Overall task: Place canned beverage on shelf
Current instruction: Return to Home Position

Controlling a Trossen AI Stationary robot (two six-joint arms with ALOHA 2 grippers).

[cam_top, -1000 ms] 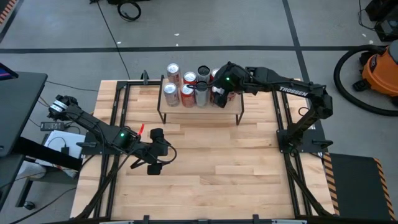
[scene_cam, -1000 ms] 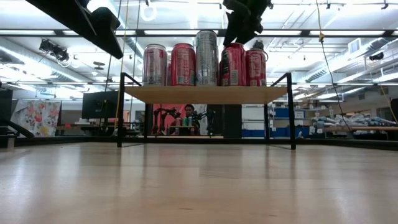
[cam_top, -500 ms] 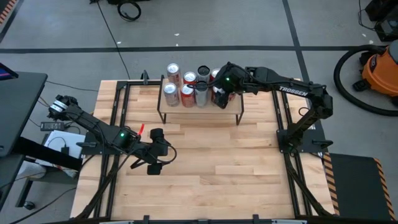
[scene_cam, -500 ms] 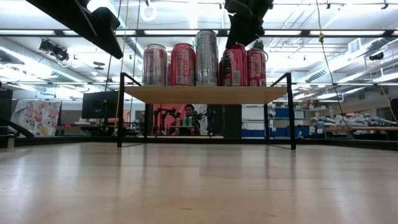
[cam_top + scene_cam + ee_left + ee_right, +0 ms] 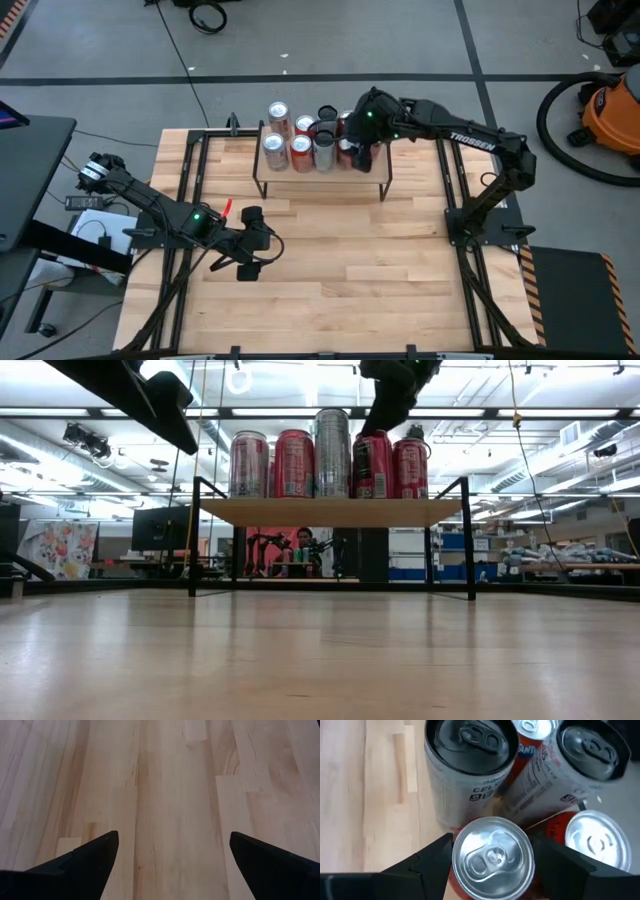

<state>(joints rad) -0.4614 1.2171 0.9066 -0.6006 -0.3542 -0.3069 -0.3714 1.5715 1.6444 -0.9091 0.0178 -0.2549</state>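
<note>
The shelf [image 5: 330, 512] stands at the table's far middle and bears several upright cans, red and silver. My right gripper [image 5: 492, 857] reaches down from above at the shelf's right end [image 5: 362, 150], shut on a red can with a silver top [image 5: 372, 465]. My left gripper [image 5: 172, 855] hangs open over bare tabletop near the left side [image 5: 255, 242], with nothing between its fingers. My right gripper pinches the red can between its two fingers [image 5: 432, 862], on opposite sides of its upper wall just under the rim [image 5: 457, 852]. The fingers come from above, slanting down. The can stands upright with its base on the shelf.
Close around the held can stand a tall silver can [image 5: 465, 765], a white one [image 5: 570, 765] and another red can [image 5: 592, 840]. Black frame rails [image 5: 190, 180] run along the table's sides. Bare wood [image 5: 350, 260] lies in front of the shelf.
My right gripper has turned about its wrist above the shelf's right end. The red can under it still stands upright on the shelf.
</note>
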